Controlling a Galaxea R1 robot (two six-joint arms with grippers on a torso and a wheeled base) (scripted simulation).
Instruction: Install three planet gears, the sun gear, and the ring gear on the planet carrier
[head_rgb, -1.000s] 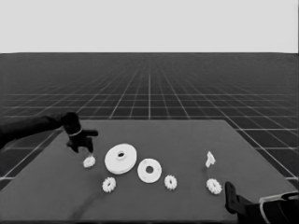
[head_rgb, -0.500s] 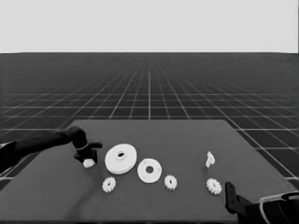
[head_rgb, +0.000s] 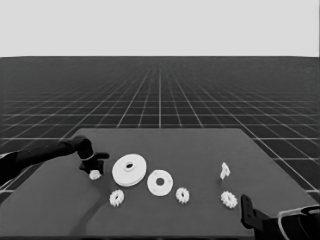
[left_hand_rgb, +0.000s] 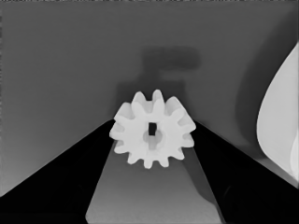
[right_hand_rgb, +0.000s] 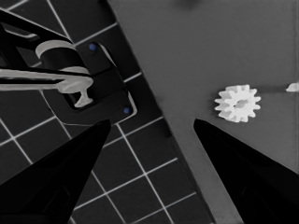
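A: Where is the left gripper (left_hand_rgb: 152, 140) just now?

B: Down at the counter's (head_rgb: 200, 145) left part, fingers closed, one either side of a planet gear (left_hand_rgb: 153, 129). The gear lies flat on the counter between them. I judge it already pinched: no gap shows on either side.

A: So which step is in hand?

B: The first pick, I'd say. The smaller round part (head_rgb: 160, 182) lies bare near the counter's middle, nothing on it, and the larger round part (head_rgb: 129, 170) sits just beside it, close to the gripper.

A: What does the next move call for?

B: Lifting the gear, then carrying it past the larger round part to the smaller one.

A: And the right gripper (right_hand_rgb: 152, 123)?

B: Parked at the near right corner, fingers apart, a gear (right_hand_rgb: 237, 103) lying near it.
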